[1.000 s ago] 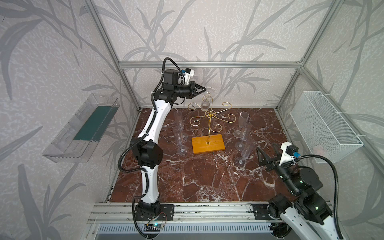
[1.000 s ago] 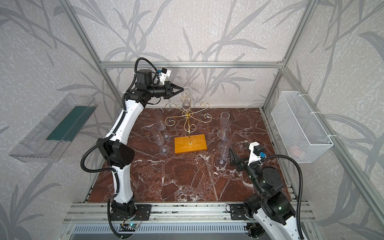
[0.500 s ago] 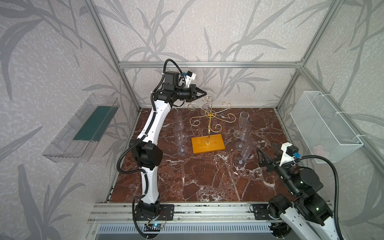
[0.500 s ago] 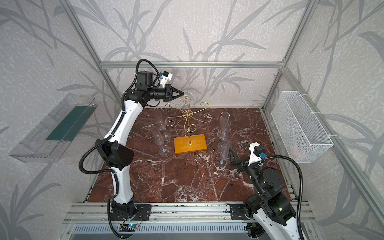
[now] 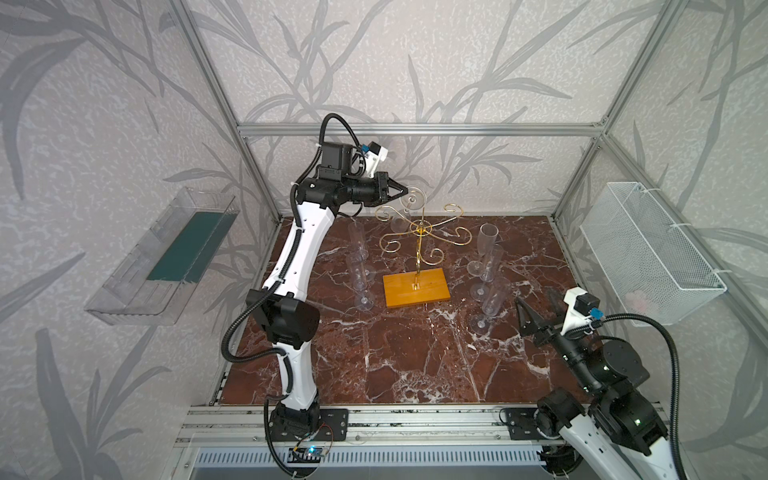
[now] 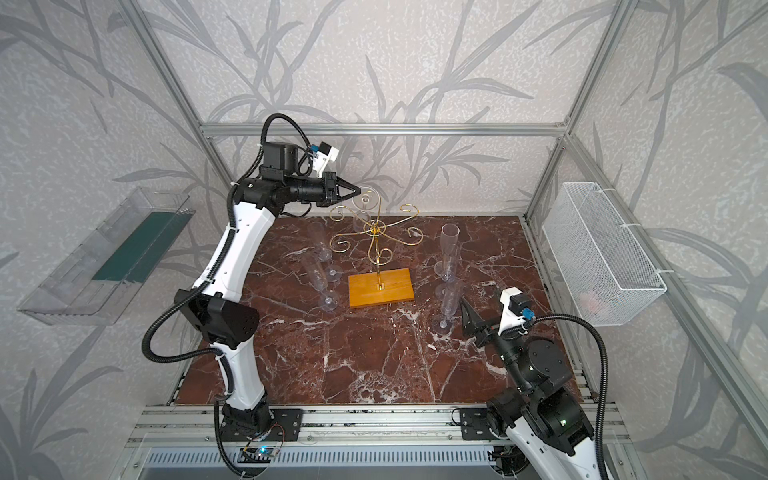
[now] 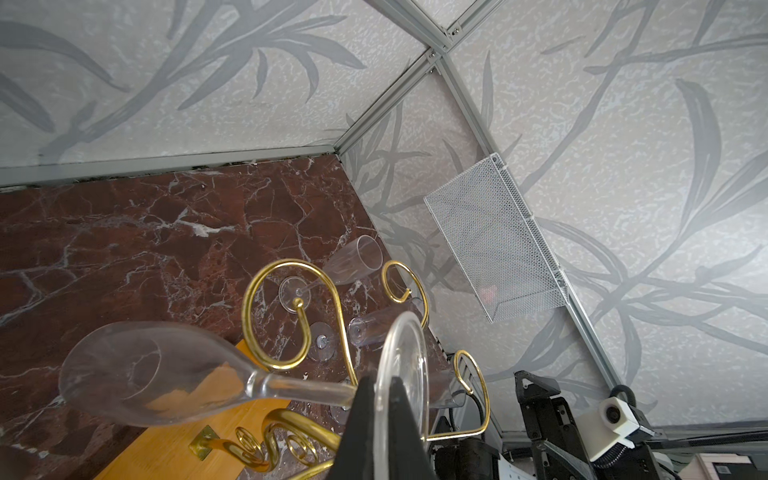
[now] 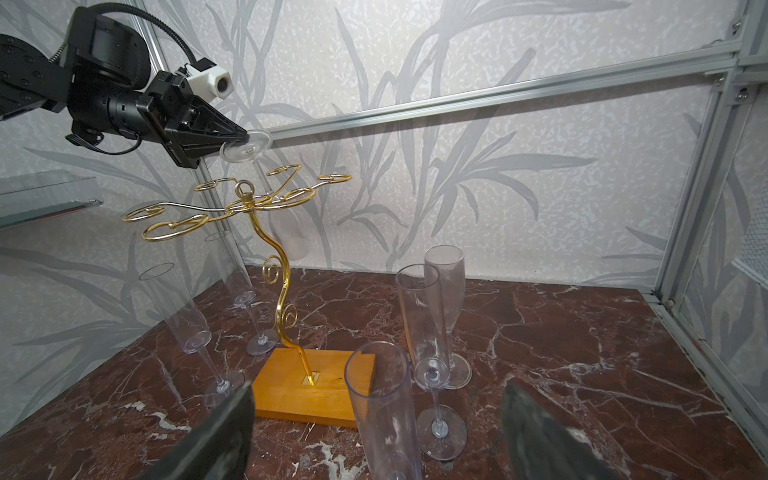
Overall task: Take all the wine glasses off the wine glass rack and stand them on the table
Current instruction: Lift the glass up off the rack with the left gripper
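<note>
Top views: I logged left gripper (image 5: 405, 192), jaws clenched on wine glass (image 5: 399, 224) foot, above wine glass rack (image 5: 417, 291) arms; right gripper (image 5: 536, 297) low, jaws released, empty; left wrist: foot rim pinched; right wrist: bowl hung below arms.

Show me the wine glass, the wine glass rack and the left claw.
wine glass (image 7: 137, 374): left wrist view, its bowl.
wine glass rack (image 5: 415, 289): a top view, its wooden base.
left claw (image 8: 242, 136): right wrist view, between its fingertips.
</note>
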`<control>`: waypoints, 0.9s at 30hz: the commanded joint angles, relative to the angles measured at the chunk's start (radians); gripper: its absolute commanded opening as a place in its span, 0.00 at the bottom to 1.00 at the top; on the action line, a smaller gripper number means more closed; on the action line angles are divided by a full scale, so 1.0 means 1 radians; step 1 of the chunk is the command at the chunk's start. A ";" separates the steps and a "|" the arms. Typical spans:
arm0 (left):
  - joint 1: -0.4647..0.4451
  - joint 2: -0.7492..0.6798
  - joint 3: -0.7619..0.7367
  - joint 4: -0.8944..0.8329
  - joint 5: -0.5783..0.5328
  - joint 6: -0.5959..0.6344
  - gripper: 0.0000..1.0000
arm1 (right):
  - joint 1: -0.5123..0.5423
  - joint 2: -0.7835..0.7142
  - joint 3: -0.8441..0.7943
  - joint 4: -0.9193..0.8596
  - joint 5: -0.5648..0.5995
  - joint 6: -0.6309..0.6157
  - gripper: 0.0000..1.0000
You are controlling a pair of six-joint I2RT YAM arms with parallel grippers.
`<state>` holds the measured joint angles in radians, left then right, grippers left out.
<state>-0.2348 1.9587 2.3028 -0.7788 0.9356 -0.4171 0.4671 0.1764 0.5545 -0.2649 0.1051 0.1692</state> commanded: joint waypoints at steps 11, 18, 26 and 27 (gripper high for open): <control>0.015 -0.054 0.080 -0.137 -0.171 0.162 0.00 | -0.003 -0.025 0.016 -0.015 -0.002 0.007 0.90; 0.015 -0.077 0.118 -0.168 -0.231 0.251 0.00 | -0.002 -0.007 0.038 -0.008 -0.004 -0.012 0.90; -0.026 -0.150 0.112 -0.172 -0.361 0.417 0.00 | -0.003 0.052 0.080 0.035 -0.034 -0.030 0.90; -0.038 -0.161 0.110 -0.172 -0.380 0.440 0.00 | -0.003 0.065 0.088 0.040 -0.041 -0.035 0.90</control>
<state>-0.2440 1.8687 2.3764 -0.9436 0.6228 -0.0956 0.4671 0.2131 0.6060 -0.2699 0.0906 0.1562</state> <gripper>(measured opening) 0.069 0.901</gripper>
